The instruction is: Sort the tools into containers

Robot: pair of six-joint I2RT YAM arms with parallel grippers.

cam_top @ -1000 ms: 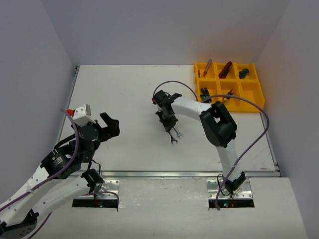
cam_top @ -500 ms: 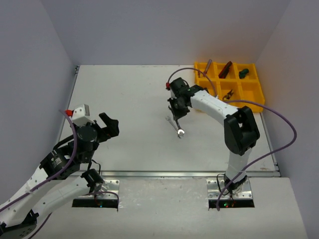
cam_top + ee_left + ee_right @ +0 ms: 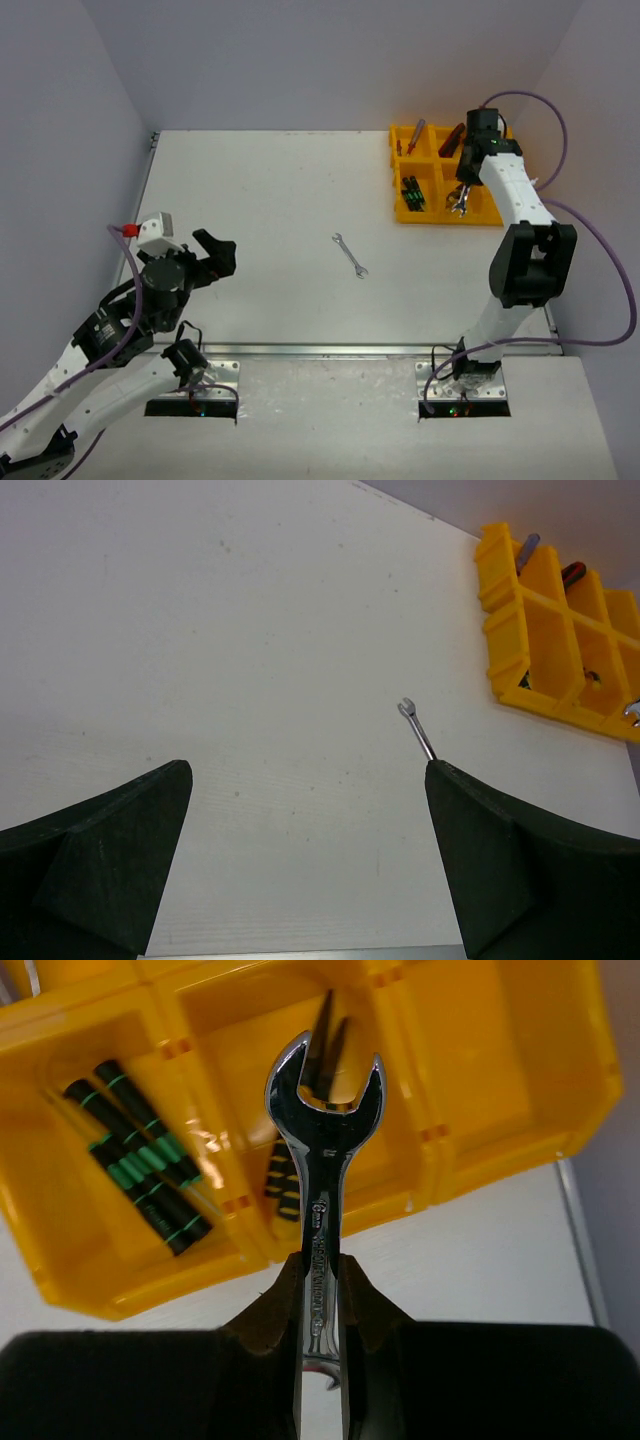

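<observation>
You have a white bench (image 3: 250, 200) walled on three sides by plain pale grey-lilac walls (image 3: 300, 60), evenly lit, with a metal strip (image 3: 330, 349) along its near edge.

Your left arm is folded low on the left side, with the elbow bent. Your left hand (image 3: 222, 252) points forward. Its two fingers are spread wide apart and there is nothing between them. Your right arm is stretched far out to the back right, and its wrist is tipped down. Your right hand (image 3: 318, 1272) is pinched tight on the shaft of a silver wrench (image 3: 322, 1160), which sticks out past the fingertips.
</observation>
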